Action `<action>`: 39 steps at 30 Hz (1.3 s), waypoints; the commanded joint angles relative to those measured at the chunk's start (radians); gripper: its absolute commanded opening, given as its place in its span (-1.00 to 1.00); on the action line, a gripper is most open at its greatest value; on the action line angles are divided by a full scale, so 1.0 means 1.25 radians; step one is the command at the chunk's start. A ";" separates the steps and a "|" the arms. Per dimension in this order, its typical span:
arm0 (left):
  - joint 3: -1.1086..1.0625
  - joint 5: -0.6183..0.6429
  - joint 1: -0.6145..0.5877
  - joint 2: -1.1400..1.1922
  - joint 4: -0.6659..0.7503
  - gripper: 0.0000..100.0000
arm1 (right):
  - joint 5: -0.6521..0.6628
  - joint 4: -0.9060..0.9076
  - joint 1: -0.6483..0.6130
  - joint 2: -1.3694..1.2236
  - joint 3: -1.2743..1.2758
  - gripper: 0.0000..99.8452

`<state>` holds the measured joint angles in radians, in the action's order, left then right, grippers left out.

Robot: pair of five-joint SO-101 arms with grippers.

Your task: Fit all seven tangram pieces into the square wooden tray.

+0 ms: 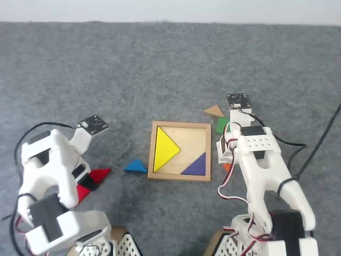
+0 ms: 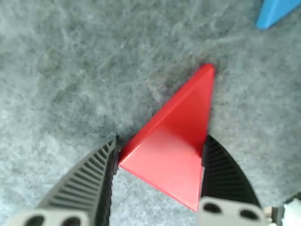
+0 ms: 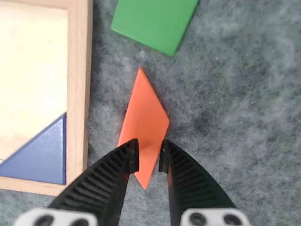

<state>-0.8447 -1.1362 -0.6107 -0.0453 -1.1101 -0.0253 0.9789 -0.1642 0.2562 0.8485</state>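
The square wooden tray (image 1: 152,152) holds a yellow triangle (image 1: 164,148) and a purple triangle (image 1: 196,165). Left of it a blue triangle (image 1: 135,166) lies on the carpet. My left gripper (image 2: 160,143) is shut on a red triangle (image 2: 176,141), with one finger against each side; this piece lies at the left (image 1: 99,174). Just outside the tray's right edge (image 3: 79,94), my right gripper (image 3: 148,151) is part open over an orange parallelogram (image 3: 146,117). A green piece (image 3: 155,21) lies just beyond it, and a tan triangle (image 1: 214,111) farther back.
Grey carpet covers the whole table. Both arm bases stand at the near edge, with cables trailing at the left and right. Open carpet stretches behind the tray.
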 commanded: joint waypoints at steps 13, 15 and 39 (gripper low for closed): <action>-0.004 -0.005 -0.021 0.028 -0.002 -0.98 | -0.002 -0.003 0.004 0.044 -0.006 -0.80; -0.003 -0.005 -0.021 0.028 -0.004 -0.98 | -0.002 -0.003 0.004 0.044 -0.006 -0.80; -0.071 -0.006 -0.005 -0.156 -0.099 -0.98 | -0.002 -0.003 0.006 0.044 -0.006 -0.80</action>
<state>-0.8738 -1.1316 -0.6229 -0.2386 -1.2543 -0.0253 0.9789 -0.1642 0.2562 0.8485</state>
